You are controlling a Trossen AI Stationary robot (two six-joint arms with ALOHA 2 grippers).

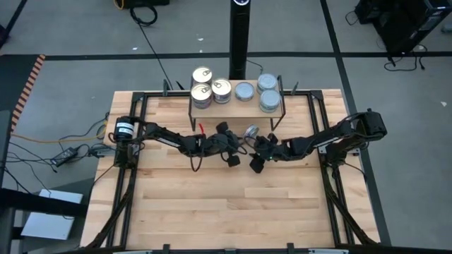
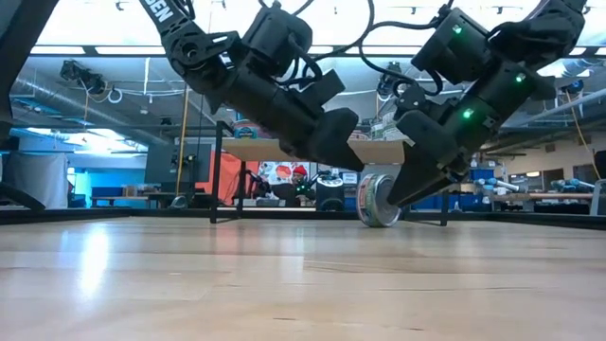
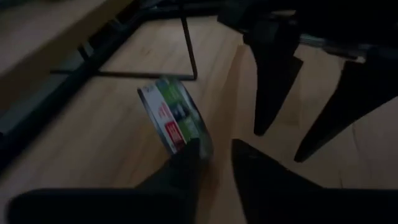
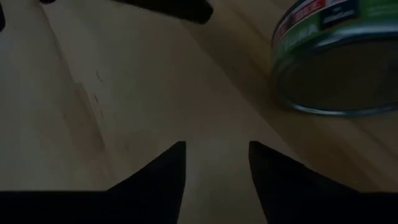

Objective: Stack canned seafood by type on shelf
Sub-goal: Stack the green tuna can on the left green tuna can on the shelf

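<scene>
The tin (image 2: 379,200) stands on edge just beside your left gripper (image 3: 214,155), whose fingers are apart. Straddle its rims squarely before closing. The right gripper (image 4: 216,162), also apart, waits near.

left end effector (image 1: 233,144) low, centre, fingers parted | right end effector (image 1: 258,152) low, alongside, fingers parted

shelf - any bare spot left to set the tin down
The shelf has bare plank only along its front edge, before the single blue-grey tin. Gold stacks crowd its left, blue-grey stacks its right. Below, both grippers crowd the tilted tin.
</scene>
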